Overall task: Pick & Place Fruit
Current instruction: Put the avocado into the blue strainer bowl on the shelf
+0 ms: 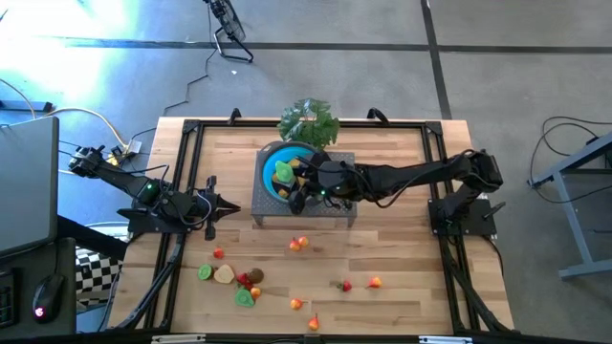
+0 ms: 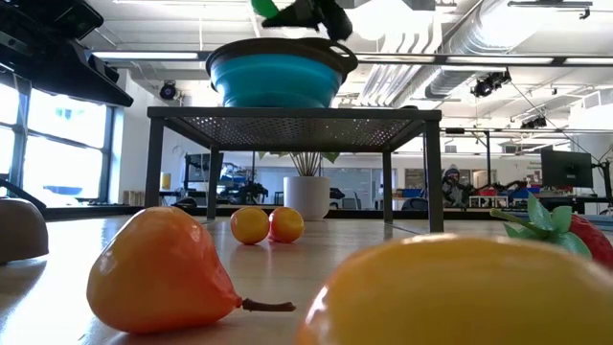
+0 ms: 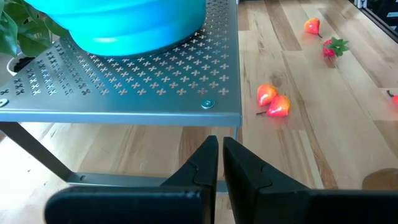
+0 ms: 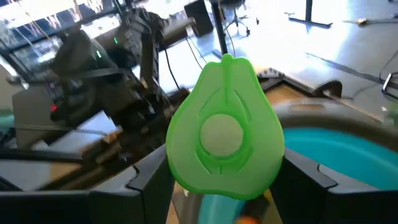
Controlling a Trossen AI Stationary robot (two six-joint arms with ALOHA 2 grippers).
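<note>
A: Where's your right gripper (image 4: 225, 186) sitting?
B: Its jaws are grasping a green pear slice (image 4: 225, 127) over the blue bowl (image 1: 273, 167).
A: And your left gripper (image 3: 220, 163)?
B: Waiting clenched above the worktop (image 1: 402, 248).

Bench (image 1: 402, 268): light wood planks, visible grain, satin finish. Riser stand (image 3: 130, 93): grey perforated sheet metal, matt, cross-shaped holes, screw at the corner. Blue bowl (image 2: 278, 79): smooth plastic or silicone look, soft sheen, dark rim. Green pear half (image 4: 225, 127) between my right fingers (image 4: 305, 180): moulded plastic, smooth, semi-gloss. My left fingers (image 3: 239, 171): matt black plastic. Loose fruit (image 2: 163, 271): glossy plastic skins. Leafy bunch (image 1: 309, 121): plastic-looking foliage.
</note>
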